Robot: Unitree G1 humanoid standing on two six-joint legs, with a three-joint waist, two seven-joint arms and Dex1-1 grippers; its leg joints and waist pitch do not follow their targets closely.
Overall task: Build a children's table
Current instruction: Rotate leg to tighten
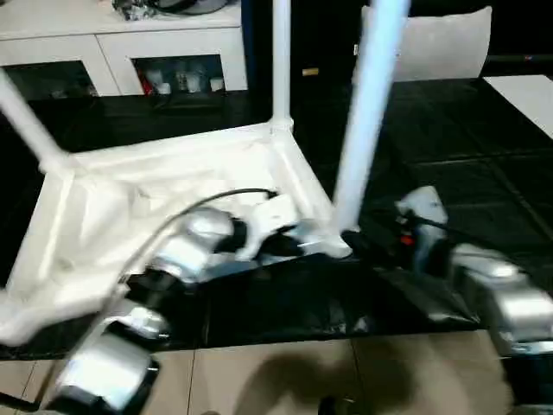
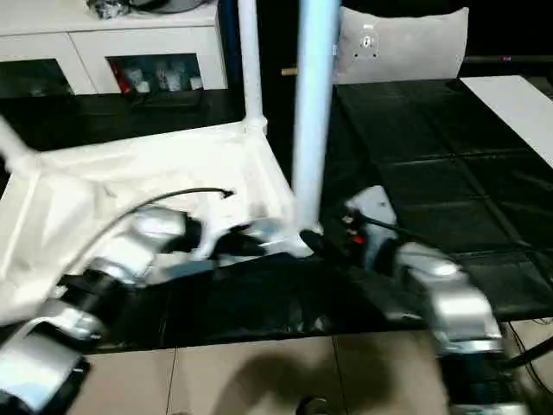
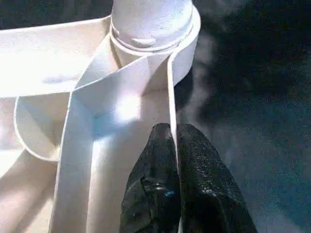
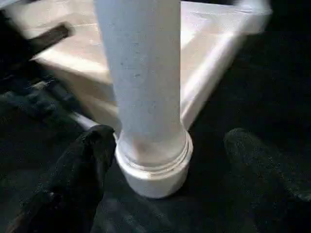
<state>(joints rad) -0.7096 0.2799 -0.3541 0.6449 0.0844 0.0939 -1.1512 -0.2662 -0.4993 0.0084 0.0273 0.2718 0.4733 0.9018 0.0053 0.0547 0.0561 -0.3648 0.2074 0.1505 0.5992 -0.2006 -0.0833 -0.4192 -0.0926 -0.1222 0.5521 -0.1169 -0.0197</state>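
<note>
Left wrist view: left gripper (image 3: 174,141) pinches the children's table (image 3: 58,68) rim

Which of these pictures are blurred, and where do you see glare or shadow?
Left eye view: the near leg and both silver forearms are smeared. Left wrist view: sharp, with glare on the table's rim by the shut left gripper. Right wrist view: the leg's foot is clear, the open right gripper soft-edged, dark shadow around.

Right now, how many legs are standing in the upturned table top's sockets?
3: near-right leg by the right gripper, far-right leg at the back corner, far-left leg leaning at the left corner. The near-left corner is out of frame.
</note>
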